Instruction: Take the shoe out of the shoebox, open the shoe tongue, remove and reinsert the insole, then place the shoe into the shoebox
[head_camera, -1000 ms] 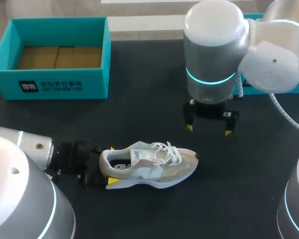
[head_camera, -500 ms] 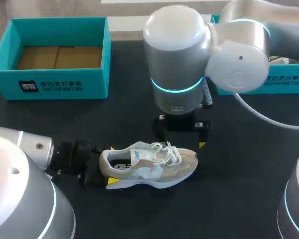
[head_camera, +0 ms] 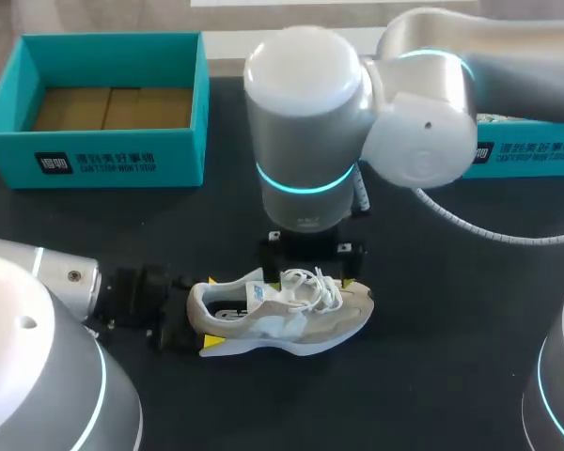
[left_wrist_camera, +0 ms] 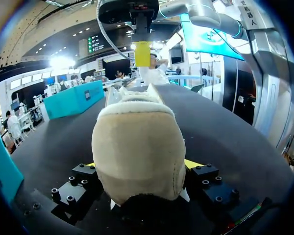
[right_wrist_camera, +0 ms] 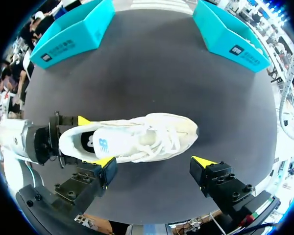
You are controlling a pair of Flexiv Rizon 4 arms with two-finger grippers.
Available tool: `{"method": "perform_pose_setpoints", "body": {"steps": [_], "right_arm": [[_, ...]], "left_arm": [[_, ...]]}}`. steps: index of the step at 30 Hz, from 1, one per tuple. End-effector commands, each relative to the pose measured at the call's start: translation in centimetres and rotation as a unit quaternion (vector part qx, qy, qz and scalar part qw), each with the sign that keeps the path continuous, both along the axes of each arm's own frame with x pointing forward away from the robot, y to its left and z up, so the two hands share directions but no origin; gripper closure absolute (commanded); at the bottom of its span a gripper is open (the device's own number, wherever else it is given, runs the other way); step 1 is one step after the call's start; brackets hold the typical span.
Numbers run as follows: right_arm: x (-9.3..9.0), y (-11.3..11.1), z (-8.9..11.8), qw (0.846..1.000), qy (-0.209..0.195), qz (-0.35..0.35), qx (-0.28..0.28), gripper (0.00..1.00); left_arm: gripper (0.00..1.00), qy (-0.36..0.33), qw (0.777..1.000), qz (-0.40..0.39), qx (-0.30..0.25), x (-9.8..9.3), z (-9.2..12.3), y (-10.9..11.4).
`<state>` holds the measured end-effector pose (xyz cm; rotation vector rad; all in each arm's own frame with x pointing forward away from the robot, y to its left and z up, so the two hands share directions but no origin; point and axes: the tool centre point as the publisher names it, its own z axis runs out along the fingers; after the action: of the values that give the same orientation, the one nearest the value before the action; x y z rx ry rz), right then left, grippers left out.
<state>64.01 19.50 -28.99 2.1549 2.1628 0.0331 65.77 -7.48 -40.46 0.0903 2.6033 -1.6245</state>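
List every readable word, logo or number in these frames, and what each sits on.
On the open teal cardboard shoebox, front wall: a dark logo patch and two lines of dark print, too small to read.
On the second teal box at the table's far right: dark print on its side, too small to read.
On the beige-and-white sneaker: a blue emblem, a logo with no readable words.
No numbers are legible.

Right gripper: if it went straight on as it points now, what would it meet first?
Probably the shoe, at its laces: the open right gripper points down over it. Depth is unclear; it might pass beside and reach the table.
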Motion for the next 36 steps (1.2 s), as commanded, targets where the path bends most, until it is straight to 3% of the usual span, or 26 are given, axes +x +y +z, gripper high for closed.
{"method": "perform_pose_setpoints", "body": {"steps": [1,4,15,20,36], "right_arm": [[-1.0,7.4,-1.6,0.985,-0.042,-0.109,-0.130,0.00],[-0.9,8.3,-1.7,0.985,-0.068,-0.106,-0.116,0.00],[-0.8,10.6,-2.3,0.982,-0.080,-0.105,-0.132,0.00],[-0.5,10.8,-2.4,0.974,-0.110,-0.135,-0.142,0.00],[0.1,11.2,-3.2,0.973,-0.117,-0.147,-0.136,0.00]], "left_arm": [[1.00,-0.001,1.000,0.001,0.000,0.0,-0.2,-0.2],[1.00,-0.001,1.000,0.001,0.000,0.0,-0.2,-0.2],[1.00,-0.001,1.000,0.001,0.000,0.0,-0.2,-0.2],[1.00,-0.001,1.000,0.001,0.000,0.0,-0.2,-0.2],[1.00,-0.001,1.000,0.001,0.000,0.0,-0.2,-0.2]]}}
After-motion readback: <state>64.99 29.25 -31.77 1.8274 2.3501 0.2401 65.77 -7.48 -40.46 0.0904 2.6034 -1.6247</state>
